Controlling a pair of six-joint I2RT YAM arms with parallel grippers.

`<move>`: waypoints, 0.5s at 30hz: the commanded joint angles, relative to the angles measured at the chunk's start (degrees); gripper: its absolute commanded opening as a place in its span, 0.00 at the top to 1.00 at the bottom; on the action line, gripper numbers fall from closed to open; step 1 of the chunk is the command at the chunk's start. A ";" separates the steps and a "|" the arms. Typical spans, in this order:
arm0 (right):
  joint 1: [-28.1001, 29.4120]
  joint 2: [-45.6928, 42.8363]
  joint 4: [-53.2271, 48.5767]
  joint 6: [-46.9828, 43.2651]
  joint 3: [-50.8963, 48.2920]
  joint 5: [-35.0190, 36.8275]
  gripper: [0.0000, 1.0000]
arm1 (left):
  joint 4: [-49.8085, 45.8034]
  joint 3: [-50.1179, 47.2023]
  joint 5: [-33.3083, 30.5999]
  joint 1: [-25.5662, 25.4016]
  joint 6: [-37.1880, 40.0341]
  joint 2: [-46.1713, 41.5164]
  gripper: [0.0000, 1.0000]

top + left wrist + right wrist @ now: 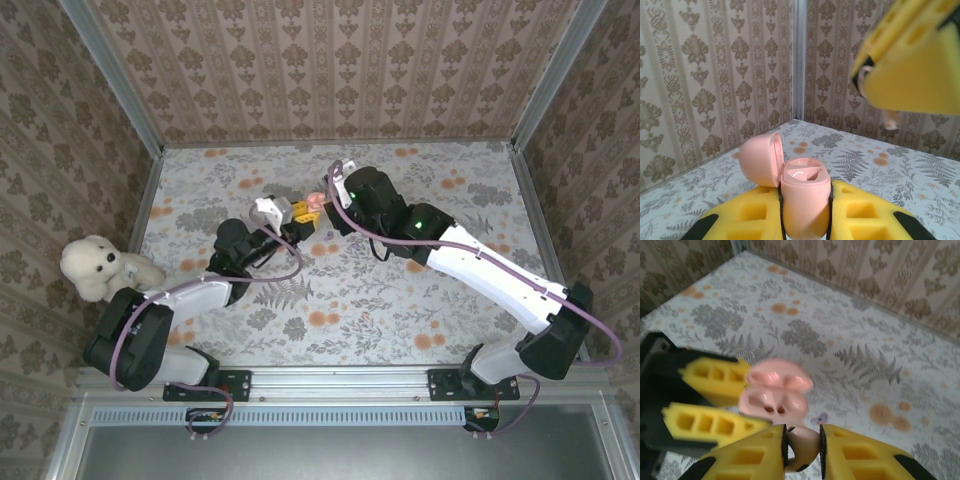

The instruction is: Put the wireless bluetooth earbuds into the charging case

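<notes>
A white bear [98, 268] sat at the left edge of the table [400, 300], by the wall. Next to it, the left arm [190, 300] reached in toward the middle of the table.

The left gripper [752, 400] was shut tight on the pink case [805, 200]. One yellow finger pressed on each side of it. The case was held up off the table, near the middle. Its lid [759, 160] was open and tipped back to the left. The holes inside faced up.

Just right of the case was the pink earbud [802, 447]. It was not in the case. It was close to the open top but not touching it, as far as the wrist views showed.

The right gripper [803, 432] was closed on the earbud and pinched it between its two yellow fingers. In the left wrist view, this gripper hung above the case and to the right of it.

The right arm [480, 265] came in from the right side of the table. The two grippers met near the middle, almost tip to tip.
</notes>
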 commanded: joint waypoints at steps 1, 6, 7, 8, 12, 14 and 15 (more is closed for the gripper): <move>-0.86 -4.22 6.24 -3.79 -1.62 -3.18 0.75 | -0.49 3.23 0.94 -1.28 4.94 0.58 1.00; -3.15 -5.28 9.27 -3.73 -3.27 -6.41 0.75 | -0.41 5.28 0.72 -2.12 5.87 1.62 1.00; -3.60 -5.47 9.80 -3.59 -3.62 -7.01 0.75 | -0.06 5.40 0.72 -2.18 5.76 1.80 1.00; -3.97 -5.76 10.34 -3.48 -4.00 -7.61 0.75 | 0.24 5.47 0.71 -2.22 5.65 1.89 1.00; -5.65 -6.47 12.14 -2.46 -5.07 -11.67 0.75 | 1.30 5.99 0.63 -2.31 4.83 2.06 1.00; -6.65 -6.75 13.17 -1.73 -5.82 -14.27 0.75 | 1.70 6.22 0.65 -2.28 4.42 2.03 1.00; -7.28 -6.78 13.39 -1.29 -6.03 -15.42 0.75 | 1.87 6.38 0.77 -2.31 4.24 2.09 1.00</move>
